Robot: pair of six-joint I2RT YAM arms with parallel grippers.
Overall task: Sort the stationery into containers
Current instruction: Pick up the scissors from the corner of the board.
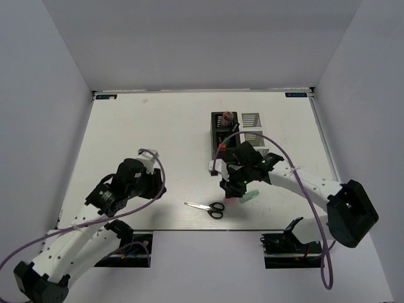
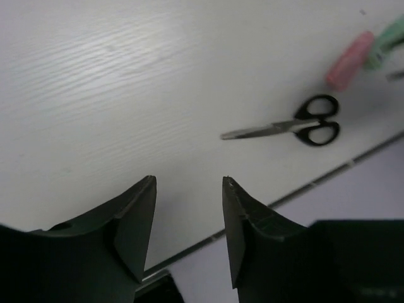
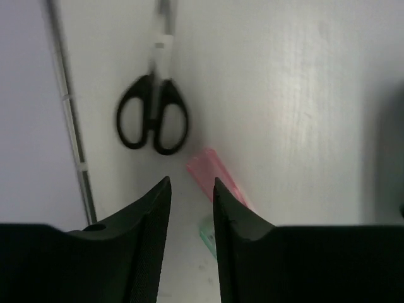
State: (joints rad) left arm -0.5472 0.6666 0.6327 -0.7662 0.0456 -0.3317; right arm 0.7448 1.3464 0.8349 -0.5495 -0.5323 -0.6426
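The black-handled scissors [image 1: 214, 208] [image 2: 303, 125] [image 3: 151, 117] lie closed near the table's front edge. A pink marker [image 1: 231, 199] [image 2: 349, 60] [image 3: 208, 169] and a mint tube [image 1: 251, 196] [image 2: 388, 41] [image 3: 208, 235] lie just right of them. My right gripper [image 1: 235, 191] [image 3: 191, 180] hovers over these two, open with a narrow gap and nothing between its fingers; the pink marker runs under its right finger. My left gripper [image 1: 154, 183] [image 2: 189, 180] is open and empty, well left of the scissors. The black container [image 1: 215, 134] and the white container [image 1: 252, 129] stand side by side behind the right arm.
The black organizer holds some colourful items in its near compartment [image 1: 225, 118]. The table's front edge [image 2: 328, 177] runs close to the scissors. White walls enclose the table at the back and both sides.
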